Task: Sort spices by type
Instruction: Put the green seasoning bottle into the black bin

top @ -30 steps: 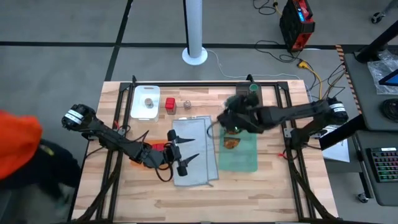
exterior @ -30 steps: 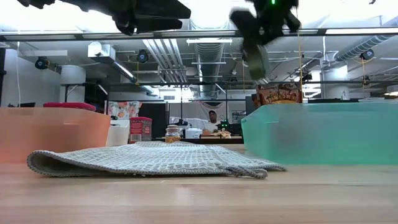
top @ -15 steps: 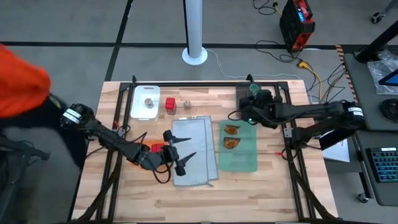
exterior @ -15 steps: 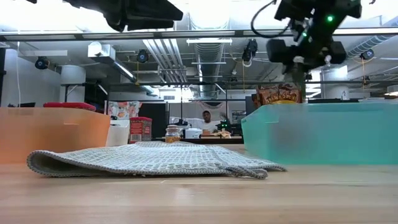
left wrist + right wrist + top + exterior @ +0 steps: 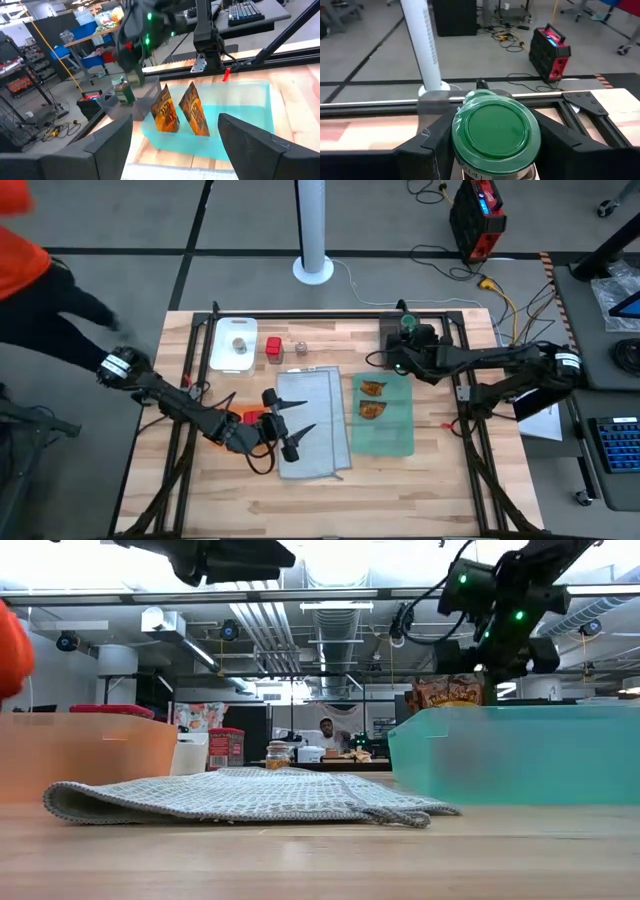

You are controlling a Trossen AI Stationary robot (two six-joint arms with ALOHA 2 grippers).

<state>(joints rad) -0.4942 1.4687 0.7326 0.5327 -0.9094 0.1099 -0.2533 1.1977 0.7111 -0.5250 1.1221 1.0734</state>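
I have the right gripper [image 5: 403, 356] pinching a green-topped jar [image 5: 496, 131] over the dark grey bin [image 5: 403, 329] at the table's far right corner, so its kind gathers there, while the left gripper [image 5: 288, 426] waits spread and empty over the grey cloth [image 5: 312, 420] mid-table.

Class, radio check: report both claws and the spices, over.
Right claw shut on green-topped jar, over the grey bin. Left claw open above grey cloth. Two packets in green bin. Nothing blocking.
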